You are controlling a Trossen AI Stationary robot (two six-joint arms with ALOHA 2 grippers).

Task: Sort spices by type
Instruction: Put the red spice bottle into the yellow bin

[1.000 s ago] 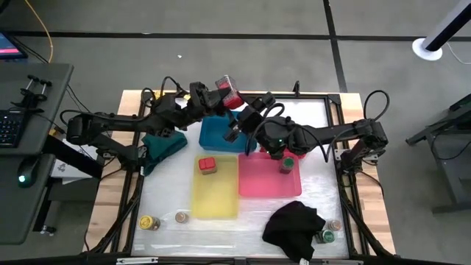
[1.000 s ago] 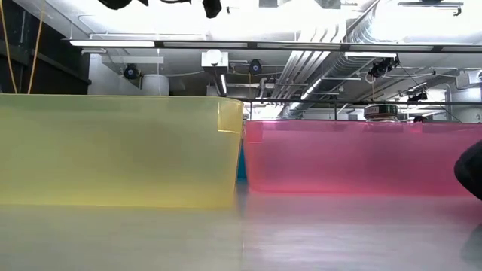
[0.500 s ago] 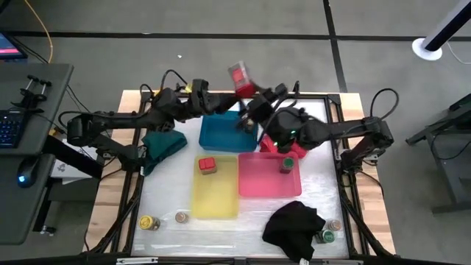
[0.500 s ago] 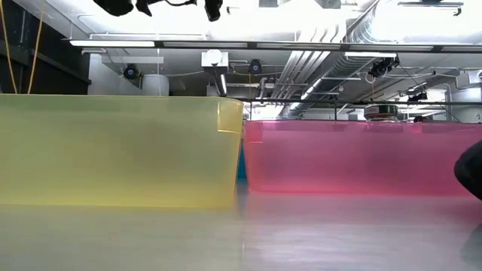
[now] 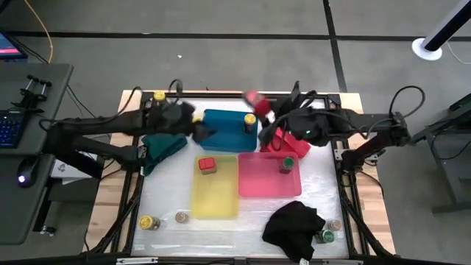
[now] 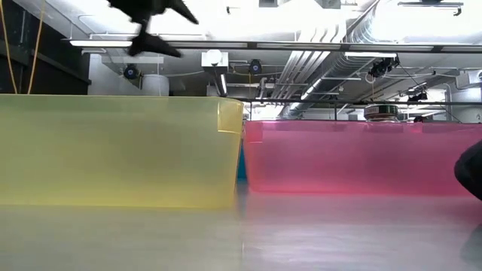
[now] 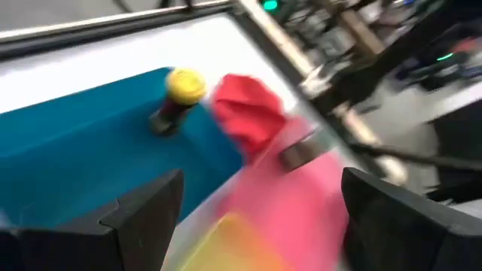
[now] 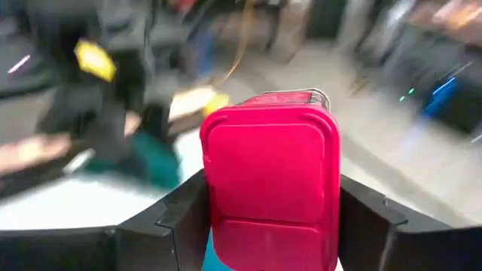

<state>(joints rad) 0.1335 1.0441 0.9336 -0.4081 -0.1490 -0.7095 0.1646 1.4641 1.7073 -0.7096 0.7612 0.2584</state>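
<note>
Red-lidded spice jar [image 8: 269,181] lengthwise between right gripper [image 8: 263,218] jaws, lid toward camera; left gripper [image 7: 256,218] jaws wide, empty.

Overhead, table-level, two close wrist views

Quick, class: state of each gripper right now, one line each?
Left gripper: open, holding nothing, over the blue tray.
Right gripper: closed on a red-lidded spice jar, held above the table's far edge.

Black cloth [image 5: 294,227] hides perhaps part of a green-lidded jar [image 5: 327,236].
</note>
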